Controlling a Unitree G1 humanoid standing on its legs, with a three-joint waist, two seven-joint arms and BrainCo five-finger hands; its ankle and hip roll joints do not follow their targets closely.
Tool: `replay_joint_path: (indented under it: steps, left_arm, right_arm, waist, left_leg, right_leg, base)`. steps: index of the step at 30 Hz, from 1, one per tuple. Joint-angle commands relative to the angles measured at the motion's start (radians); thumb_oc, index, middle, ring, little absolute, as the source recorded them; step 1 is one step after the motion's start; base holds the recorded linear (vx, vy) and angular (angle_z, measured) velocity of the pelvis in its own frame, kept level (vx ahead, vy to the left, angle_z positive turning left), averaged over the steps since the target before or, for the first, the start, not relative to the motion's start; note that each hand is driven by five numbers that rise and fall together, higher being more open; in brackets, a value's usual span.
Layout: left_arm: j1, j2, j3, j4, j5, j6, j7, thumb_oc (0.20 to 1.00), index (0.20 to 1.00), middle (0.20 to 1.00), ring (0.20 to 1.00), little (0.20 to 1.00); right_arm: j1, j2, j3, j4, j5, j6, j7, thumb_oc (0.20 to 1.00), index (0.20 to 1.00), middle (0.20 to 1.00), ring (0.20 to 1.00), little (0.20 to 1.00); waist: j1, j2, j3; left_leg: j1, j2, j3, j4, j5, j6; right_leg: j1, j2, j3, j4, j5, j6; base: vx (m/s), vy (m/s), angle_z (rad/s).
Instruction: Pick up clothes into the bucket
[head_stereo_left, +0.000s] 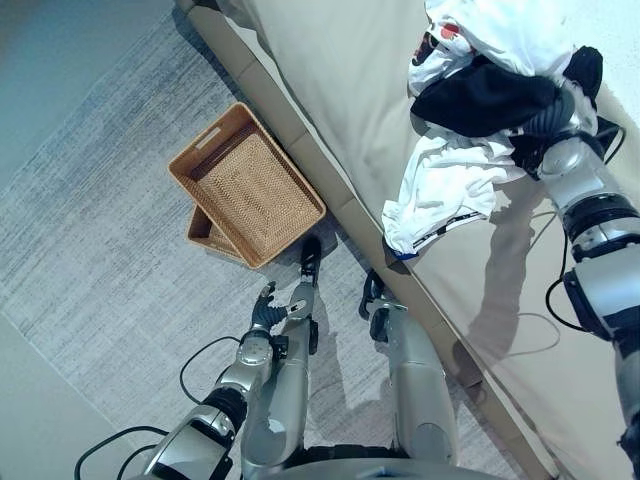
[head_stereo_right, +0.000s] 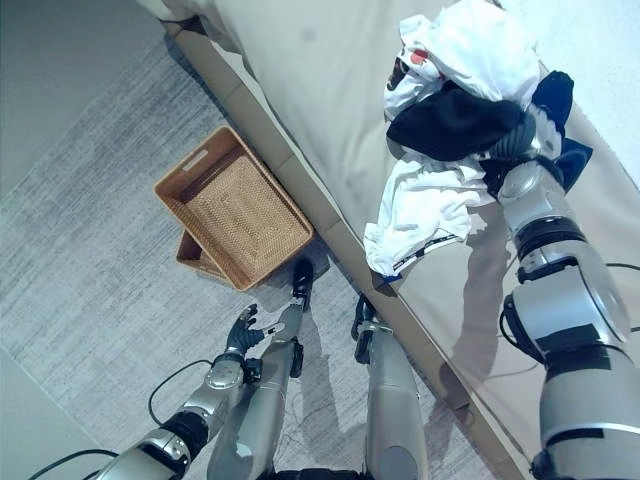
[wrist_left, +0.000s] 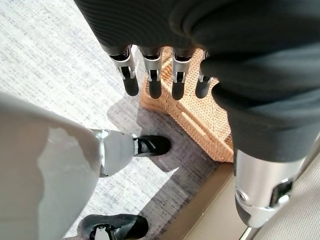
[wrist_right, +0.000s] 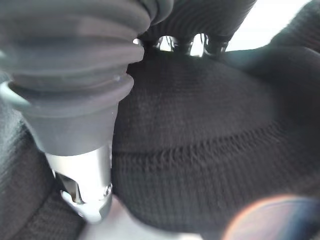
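Note:
A pile of clothes lies on the beige bed (head_stereo_left: 340, 80). It holds a black knit garment (head_stereo_left: 480, 100), a white garment (head_stereo_left: 445, 190) drooping over the bed's edge, and a white top (head_stereo_left: 490, 30) behind them. My right hand (head_stereo_left: 550, 125) is dug into the pile. In the right wrist view its fingers (wrist_right: 185, 44) lie straight over the black garment (wrist_right: 200, 140), with the thumb (wrist_right: 85, 170) against its side. A woven basket (head_stereo_left: 245, 185) sits on the floor beside the bed. My left hand (head_stereo_left: 268, 310) hangs low near the basket, its fingers (wrist_left: 155, 75) straight and holding nothing.
A second woven basket (head_stereo_left: 205, 232) peeks out from under the first. Both rest on a grey rug (head_stereo_left: 100, 220) that runs along the bed's side rail (head_stereo_left: 330, 190). A dark blue cloth (head_stereo_right: 555, 105) lies at the pile's far side.

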Motion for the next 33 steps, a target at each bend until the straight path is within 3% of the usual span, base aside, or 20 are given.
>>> replay_joint_path:
  steps: [1, 2, 5, 8, 14, 18, 20, 24, 28, 33]
  left_arm:
    - [0.015, -0.014, 0.066, 0.011, -0.016, -0.016, 0.035, 1.000, 1.000, 1.000, 1.000, 1.000]
    - [0.013, -0.011, 0.063, 0.010, -0.016, -0.016, 0.035, 1.000, 1.000, 1.000, 1.000, 1.000]
    - [0.023, -0.015, 0.091, 0.003, 0.012, -0.025, 0.062, 1.000, 1.000, 1.000, 1.000, 1.000]
    - [0.034, -0.006, 0.108, -0.024, 0.037, -0.024, 0.070, 1.000, 1.000, 1.000, 1.000, 1.000]
    - [0.046, -0.001, 0.110, -0.049, 0.052, -0.021, 0.082, 1.000, 1.000, 1.000, 1.000, 1.000]
    - [0.053, 0.006, 0.107, -0.051, 0.052, -0.019, 0.076, 1.000, 1.000, 1.000, 1.000, 1.000]
    - [0.057, 0.013, 0.089, -0.051, 0.045, -0.021, 0.068, 1.000, 1.000, 1.000, 1.000, 1.000]
    - [0.050, 0.010, 0.069, -0.044, 0.035, -0.024, 0.057, 1.000, 1.000, 1.000, 1.000, 1.000]
    - [0.037, 0.010, 0.044, -0.031, 0.025, -0.020, 0.046, 1.000, 1.000, 1.000, 1.000, 1.000]
    - [0.030, 0.002, 0.017, -0.034, 0.011, -0.026, 0.032, 1.000, 1.000, 1.000, 1.000, 1.000]
  right_arm:
    - [0.092, -0.082, -0.155, -0.380, 0.057, -0.087, -0.196, 1.000, 1.000, 1.000, 1.000, 1.000]
    - [0.100, -0.083, -0.164, -0.388, 0.054, -0.083, -0.196, 1.000, 1.000, 1.000, 1.000, 1.000]
    - [0.317, -0.053, -0.386, -0.621, 0.027, -0.141, -0.309, 1.000, 1.000, 1.000, 1.000, 1.000]
    - [0.495, -0.025, -0.553, -0.769, 0.023, -0.178, -0.349, 1.000, 1.000, 1.000, 1.000, 1.000]
    - [0.620, 0.036, -0.651, -0.823, 0.069, -0.196, -0.372, 1.000, 1.000, 1.000, 1.000, 1.000]
    - [0.581, 0.029, -0.602, -0.731, 0.086, -0.170, -0.347, 1.000, 1.000, 1.000, 1.000, 1.000]
    - [0.488, -0.005, -0.512, -0.559, 0.090, -0.121, -0.308, 1.000, 1.000, 1.000, 1.000, 1.000]
    - [0.316, -0.038, -0.360, -0.320, 0.121, -0.098, -0.239, 1.000, 1.000, 1.000, 1.000, 1.000]
    - [0.144, -0.046, -0.226, -0.092, 0.167, -0.093, -0.170, 1.000, 1.000, 1.000, 1.000, 1.000]
    - [0.065, -0.029, -0.138, -0.005, 0.213, -0.115, -0.105, 1.000, 1.000, 1.000, 1.000, 1.000]
  waist:
    - [-0.039, -0.084, 0.006]
    - [-0.036, -0.086, 0.006]
    - [-0.060, -0.091, 0.006]
    - [-0.069, -0.092, 0.006]
    - [-0.073, -0.086, 0.006]
    - [-0.065, -0.085, 0.006]
    - [-0.051, -0.078, 0.006]
    - [-0.039, -0.061, 0.006]
    - [-0.020, -0.035, 0.006]
    - [-0.003, -0.006, 0.006]
  left_leg:
    - [0.100, 0.025, 0.008, 0.063, -0.150, -0.033]
    - [0.094, 0.024, 0.008, 0.064, -0.146, -0.032]
    - [0.109, 0.027, 0.025, 0.071, -0.168, -0.024]
    - [0.105, 0.025, 0.038, 0.076, -0.171, -0.018]
    - [0.105, 0.019, 0.055, 0.078, -0.174, -0.012]
    - [0.103, 0.018, 0.065, 0.081, -0.176, -0.010]
    - [0.100, 0.015, 0.070, 0.082, -0.176, -0.009]
    - [0.085, 0.014, 0.068, 0.078, -0.168, -0.011]
    - [0.070, 0.011, 0.059, 0.067, -0.155, -0.015]
    - [0.056, 0.007, 0.042, 0.052, -0.141, -0.018]
  right_leg:
    - [0.097, -0.082, 0.067, -0.278, 0.223, 0.123]
    - [0.093, -0.083, 0.067, -0.281, 0.230, 0.123]
    - [0.099, -0.083, 0.079, -0.280, 0.223, 0.130]
    - [0.092, -0.086, 0.088, -0.284, 0.231, 0.134]
    - [0.085, -0.092, 0.094, -0.287, 0.234, 0.136]
    - [0.083, -0.092, 0.102, -0.295, 0.243, 0.136]
    - [0.079, -0.091, 0.104, -0.299, 0.247, 0.136]
    - [0.066, -0.092, 0.100, -0.299, 0.248, 0.131]
    - [0.050, -0.097, 0.092, -0.293, 0.247, 0.128]
    - [0.035, -0.106, 0.076, -0.276, 0.240, 0.127]
  base:
    - [-0.01, 0.029, -0.21]
    - [0.01, 0.037, -0.20]
    - [0.01, 0.037, -0.11]
    - [0.00, 0.038, -0.13]
    - [0.01, 0.026, -0.16]
    - [0.01, 0.018, -0.10]
    - [0.00, 0.009, -0.08]
    - [0.00, 0.002, -0.03]
    - [0.00, -0.003, 0.03]
    - [0.01, -0.018, 0.09]
